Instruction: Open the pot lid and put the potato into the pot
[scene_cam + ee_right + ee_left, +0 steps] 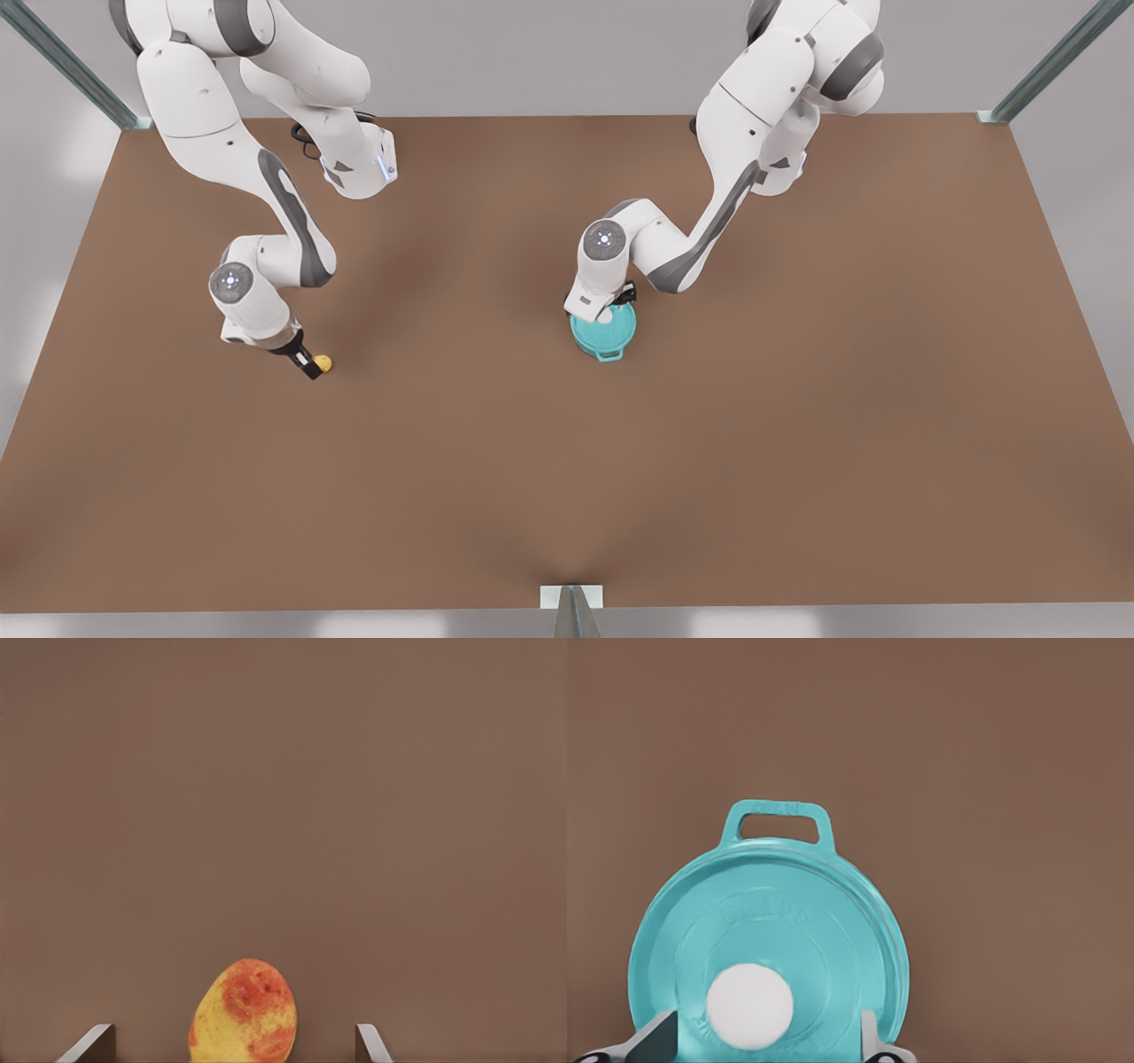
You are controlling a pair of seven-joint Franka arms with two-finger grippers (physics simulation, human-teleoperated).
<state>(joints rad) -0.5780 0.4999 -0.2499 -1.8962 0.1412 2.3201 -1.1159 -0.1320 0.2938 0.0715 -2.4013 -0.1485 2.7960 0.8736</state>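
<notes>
- potato (pixel 244 1011) lies on the brown table (pixel 797 399), between the right gripper's (pixel 312 362) spread fingers (pixel 90 1043).
- left gripper (pixel 611 306) hangs over the pot lid (pixel 766 957), fingers apart beside its knob (pixel 750 1005).
- pot (pixel 605 337) handle clearest from the left wrist.

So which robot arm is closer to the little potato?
The right one. The right end effector sits at the potato, open fingers on either side of it. The left end effector is far off, open over the pot lid.
</notes>
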